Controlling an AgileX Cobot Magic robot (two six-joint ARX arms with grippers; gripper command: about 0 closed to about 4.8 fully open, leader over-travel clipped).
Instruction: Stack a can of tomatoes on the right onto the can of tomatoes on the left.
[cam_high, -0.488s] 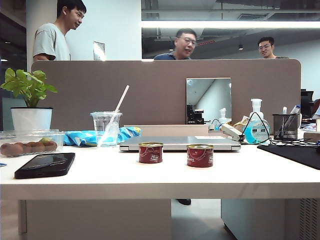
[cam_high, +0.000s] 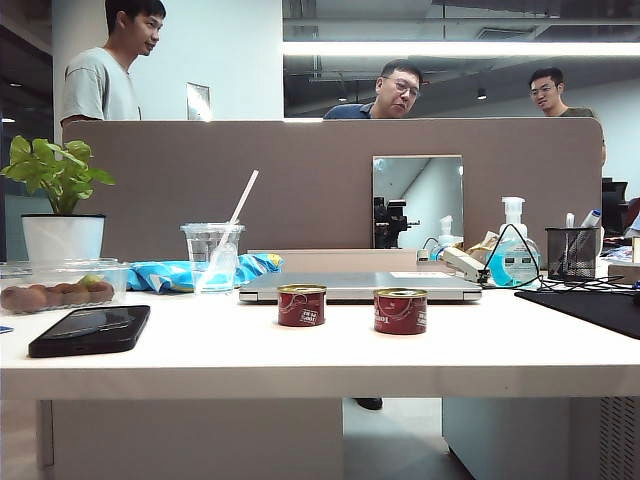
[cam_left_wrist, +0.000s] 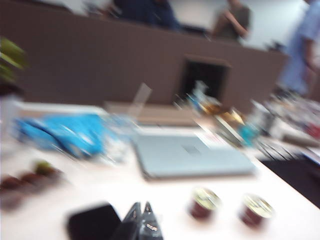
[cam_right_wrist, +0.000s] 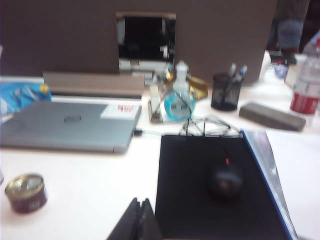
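Note:
Two short red cans of tomatoes with gold lids stand upright and side by side on the white table in front of the laptop: the left can (cam_high: 301, 305) and the right can (cam_high: 400, 311). A gap separates them. Neither arm shows in the exterior view. The blurred left wrist view has my left gripper (cam_left_wrist: 141, 208) shut and empty, near a black phone (cam_left_wrist: 94, 221), with both cans (cam_left_wrist: 204, 203) (cam_left_wrist: 256, 210) off to one side. My right gripper (cam_right_wrist: 140, 201) is shut and empty over the table beside the black mat, well apart from the right can (cam_right_wrist: 26, 192).
A closed grey laptop (cam_high: 360, 286) lies behind the cans. On the left are a black phone (cam_high: 90, 329), a plastic cup with a straw (cam_high: 212, 256), a fruit box (cam_high: 55, 285) and a potted plant (cam_high: 60, 205). On the right are a black mat (cam_right_wrist: 215, 185) with a mouse (cam_right_wrist: 225, 180), a sanitiser bottle (cam_high: 513, 255) and a pen holder (cam_high: 572, 252).
Both cans stand where they were. Only the people behind the partition have shifted.

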